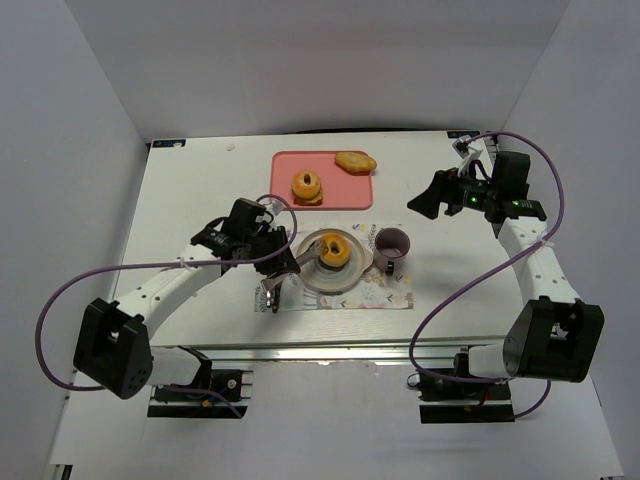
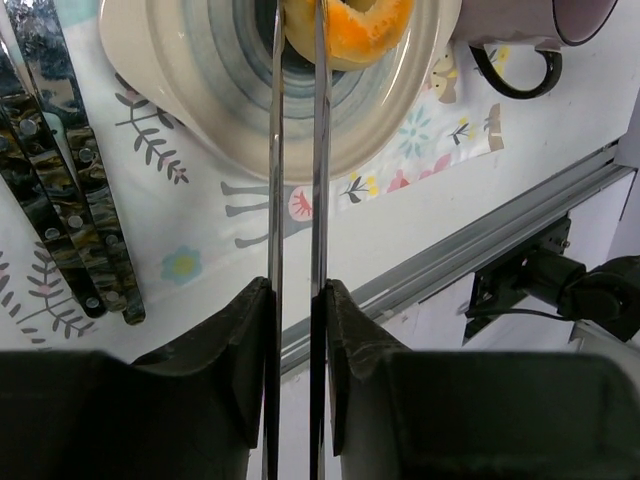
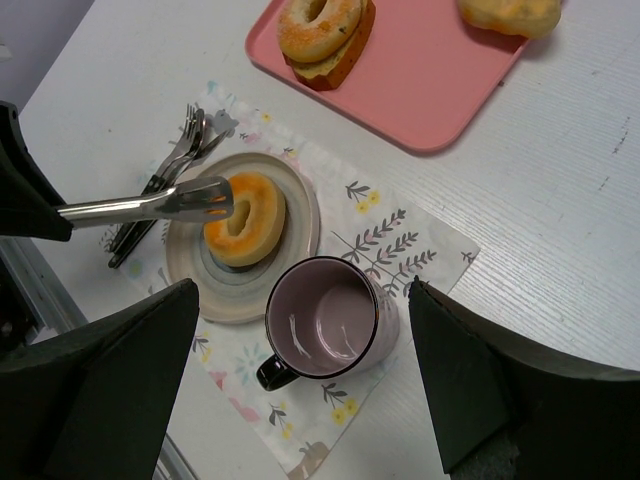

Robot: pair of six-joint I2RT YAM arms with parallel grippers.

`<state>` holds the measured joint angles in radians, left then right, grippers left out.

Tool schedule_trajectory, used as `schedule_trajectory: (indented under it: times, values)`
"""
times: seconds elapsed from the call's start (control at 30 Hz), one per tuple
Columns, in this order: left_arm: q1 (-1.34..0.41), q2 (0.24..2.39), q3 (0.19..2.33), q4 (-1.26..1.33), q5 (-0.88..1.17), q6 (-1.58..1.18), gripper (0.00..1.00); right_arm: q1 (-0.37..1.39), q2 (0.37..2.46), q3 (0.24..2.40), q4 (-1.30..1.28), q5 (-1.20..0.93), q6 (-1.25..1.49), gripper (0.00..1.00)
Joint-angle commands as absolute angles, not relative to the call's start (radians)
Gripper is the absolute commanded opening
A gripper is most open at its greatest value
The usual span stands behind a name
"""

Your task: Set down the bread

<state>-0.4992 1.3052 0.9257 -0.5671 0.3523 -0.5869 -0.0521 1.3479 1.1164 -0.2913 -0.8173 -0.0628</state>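
Observation:
The bread (image 1: 333,251), a golden-orange ring, lies on a round grey-cream plate (image 1: 312,277) on the placemat. My left gripper (image 1: 268,243) is shut on metal tongs (image 1: 296,259). In the left wrist view the fingers (image 2: 345,330) press the two tong blades (image 2: 296,150), whose tips straddle the rim of the bread (image 2: 352,28). The right wrist view shows the tong tip (image 3: 190,200) lying on the left side of the bread (image 3: 250,222). My right gripper (image 1: 428,200) is open and empty, high above the table to the right of the mug.
A purple mug (image 1: 390,245) stands right of the plate on a floral placemat (image 1: 385,295). Cutlery (image 1: 270,293) lies left of the plate. A pink tray (image 1: 345,190) at the back holds a thicker ring bread (image 1: 307,187) and an oval bun (image 1: 355,161).

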Motion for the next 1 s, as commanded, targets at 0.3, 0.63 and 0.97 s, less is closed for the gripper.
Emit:
schedule_trajectory:
  times: [0.3, 0.63, 0.97]
  values:
    - [-0.517, 1.292, 1.005, -0.584, 0.304, -0.549, 0.61, -0.057, 1.331, 1.134, -0.295, -0.839, -0.074, 0.89]
    - [-0.515, 1.275, 1.149, -0.663, 0.220, -0.528, 0.59, -0.058, 1.342, 1.135, -0.290, -0.851, -0.072, 0.89]
    - [-0.253, 1.221, 1.059, -0.738, 0.051, -0.397, 0.50, -0.055, 1.330, 1.126, -0.293, -0.857, -0.100, 0.89]
